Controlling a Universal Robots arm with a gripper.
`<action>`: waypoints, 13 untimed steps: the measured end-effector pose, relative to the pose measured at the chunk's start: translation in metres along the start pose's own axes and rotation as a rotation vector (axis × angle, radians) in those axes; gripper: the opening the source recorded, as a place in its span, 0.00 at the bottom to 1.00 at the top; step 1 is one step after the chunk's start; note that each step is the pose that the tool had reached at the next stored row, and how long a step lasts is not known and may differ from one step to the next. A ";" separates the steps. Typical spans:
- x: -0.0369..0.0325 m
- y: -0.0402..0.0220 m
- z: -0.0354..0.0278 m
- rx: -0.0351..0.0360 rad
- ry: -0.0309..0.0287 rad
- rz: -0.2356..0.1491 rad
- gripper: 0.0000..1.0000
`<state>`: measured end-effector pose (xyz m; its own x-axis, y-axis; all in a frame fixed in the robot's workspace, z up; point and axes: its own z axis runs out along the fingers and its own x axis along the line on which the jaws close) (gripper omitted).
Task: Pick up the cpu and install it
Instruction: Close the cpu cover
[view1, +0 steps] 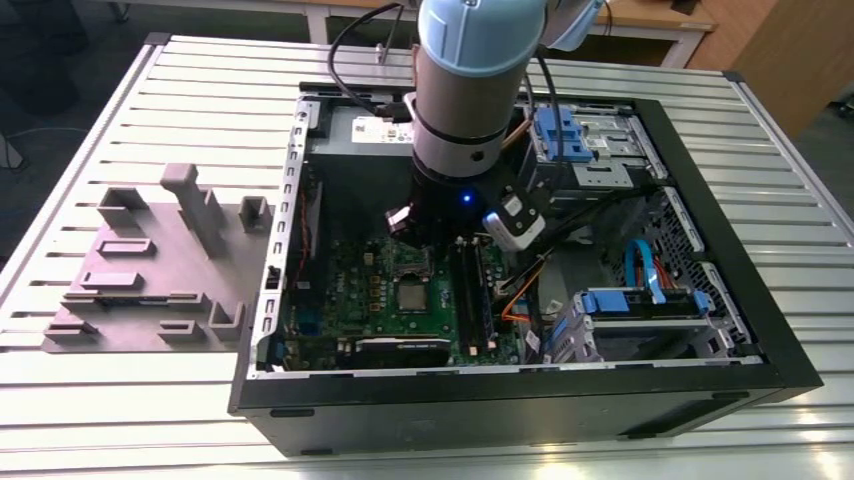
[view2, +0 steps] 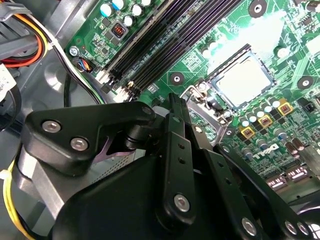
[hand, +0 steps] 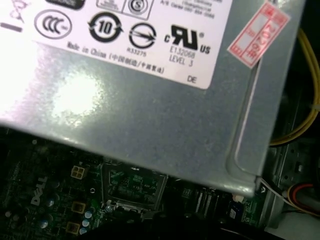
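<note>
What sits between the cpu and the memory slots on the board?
In the second wrist view, the cpu and the memory slots are separated by the rim of the socket frame and a strip of green motherboard bearing a mounting hole.

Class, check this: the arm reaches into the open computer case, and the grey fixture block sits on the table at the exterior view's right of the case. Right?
No. The exterior view shows the grey fixture block sitting on the table at the exterior view's left of the computer case, not its right. The arm does reach into the open case.
</note>
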<state>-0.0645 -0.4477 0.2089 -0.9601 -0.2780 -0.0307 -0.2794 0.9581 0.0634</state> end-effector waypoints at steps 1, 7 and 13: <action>0.0000 0.0000 -0.0004 0.0000 0.0000 0.000 0.10; 0.0000 -0.0001 -0.0011 -0.0002 -0.0001 -0.001 0.10; 0.0003 -0.0012 -0.0015 -0.0019 0.0000 -0.008 0.10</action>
<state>-0.0645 -0.4490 0.2103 -0.9579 -0.2856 -0.0312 -0.2870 0.9557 0.0650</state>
